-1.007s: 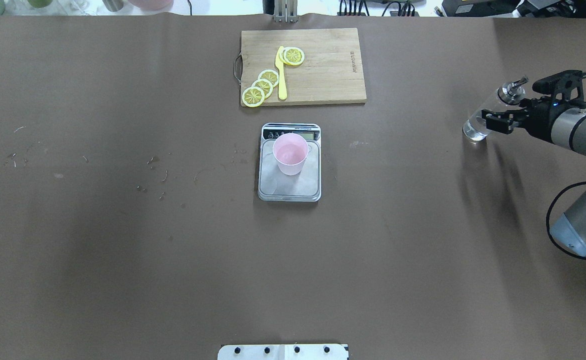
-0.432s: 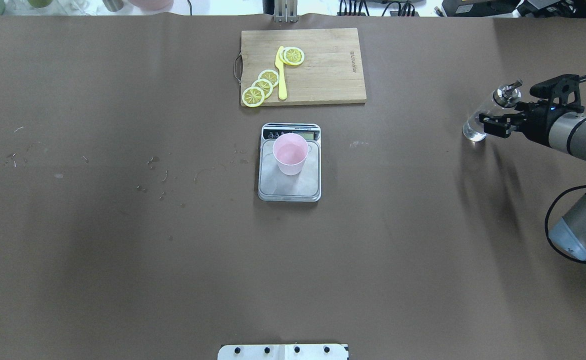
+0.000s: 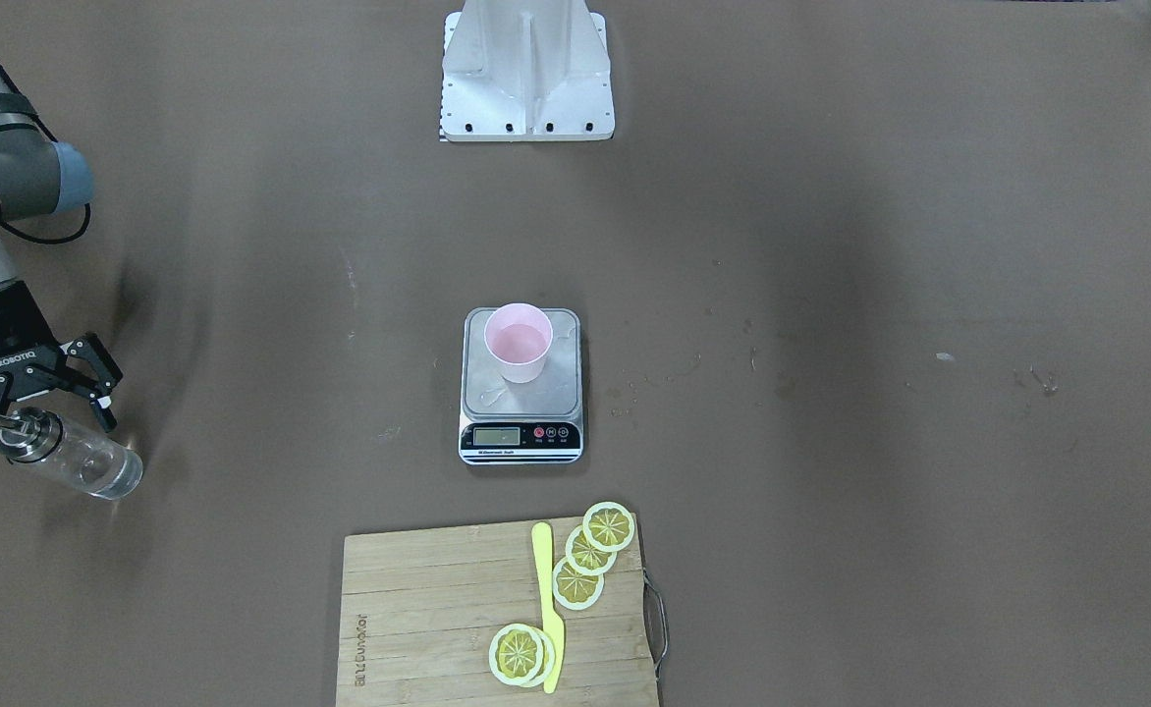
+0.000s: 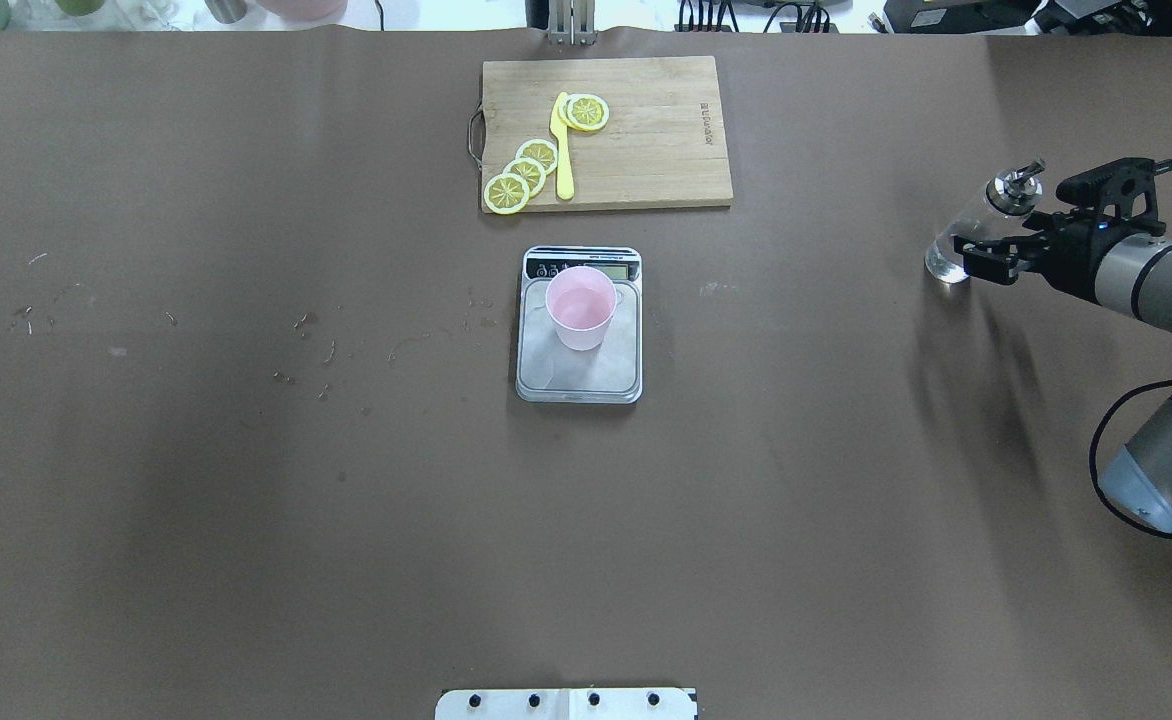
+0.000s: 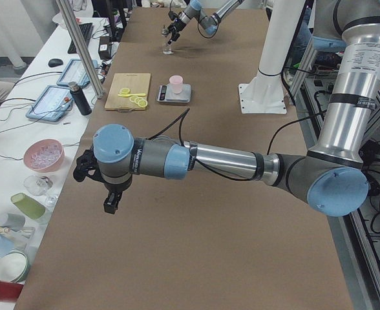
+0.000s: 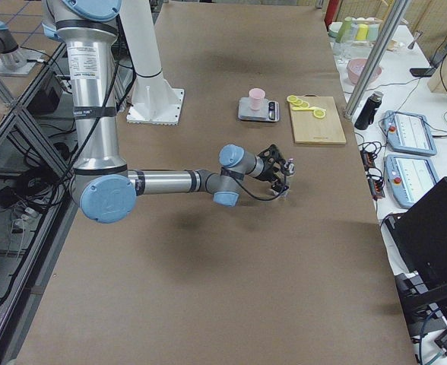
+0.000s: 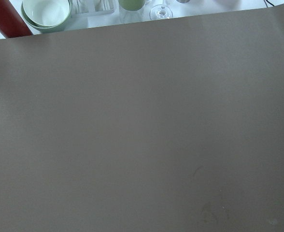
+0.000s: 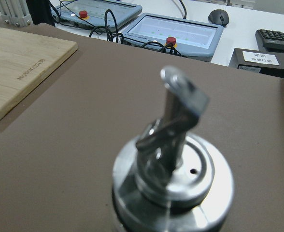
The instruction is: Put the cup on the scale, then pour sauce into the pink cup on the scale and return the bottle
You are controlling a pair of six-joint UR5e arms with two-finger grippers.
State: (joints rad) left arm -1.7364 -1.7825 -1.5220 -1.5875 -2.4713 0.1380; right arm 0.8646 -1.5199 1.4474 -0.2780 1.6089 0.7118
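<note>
Cup [image 4: 580, 305] sits on scale [image 4: 596, 378]. Bottle [image 3: 84, 460] stands at table's right end. Right gripper [image 3: 30, 420] is spread wide around its neck, gripping nothing. Only withdrawal seems left.

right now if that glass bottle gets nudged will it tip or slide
Likely tips: the bottle is tall, narrow, with a steel collar on top. Smooth glass probably slips in a loose grip and could crack falling.

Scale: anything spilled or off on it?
Yes: a faint ring-shaped smear, possibly liquid, marks the steel top of the scale beside the cup. The cup stands upright and roughly centred. Nothing else there looks wrong.
</note>
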